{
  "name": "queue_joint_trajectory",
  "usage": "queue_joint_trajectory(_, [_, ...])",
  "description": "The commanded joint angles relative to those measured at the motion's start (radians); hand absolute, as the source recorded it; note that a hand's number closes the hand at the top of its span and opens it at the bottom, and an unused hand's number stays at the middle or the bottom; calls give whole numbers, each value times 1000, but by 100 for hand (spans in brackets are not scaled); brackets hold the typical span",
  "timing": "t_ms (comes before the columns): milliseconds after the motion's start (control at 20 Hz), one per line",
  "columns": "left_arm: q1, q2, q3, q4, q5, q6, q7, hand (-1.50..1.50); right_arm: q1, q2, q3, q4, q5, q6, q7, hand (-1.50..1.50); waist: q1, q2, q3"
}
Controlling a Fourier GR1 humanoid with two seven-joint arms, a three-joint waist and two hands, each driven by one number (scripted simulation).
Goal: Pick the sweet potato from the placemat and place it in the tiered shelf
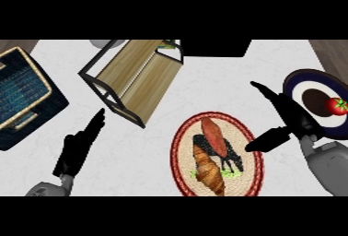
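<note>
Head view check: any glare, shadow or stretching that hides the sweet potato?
Head view: even light, no glare on the counter; the round placemat looks taller than wide; the sweet potato shows in full; the dark patch beside it may be print or shadow, cannot tell.

On the white counter point(204, 87), a dark woven basket point(27, 99) sits far left — well apart from a dark plate point(309, 78) bearing a tomato point(338, 106).
</note>
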Motion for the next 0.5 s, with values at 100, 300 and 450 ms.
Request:
queue_joint_trajectory(100, [-5,-41,-28,10,-25,20,5,0,-166,-54,187,-11,245,99,325,-150,6,3,-1])
queue_joint_trajectory(300, [-6,-52,-15,23,-29,15,-13,0,-288,138,274,3,324,139,555,-150,-1,5,2])
queue_joint_trajectory(450, [26,-10,21,-49,-12,-25,3,0,-289,266,271,84,354,145,569,-150,-5,5,4])
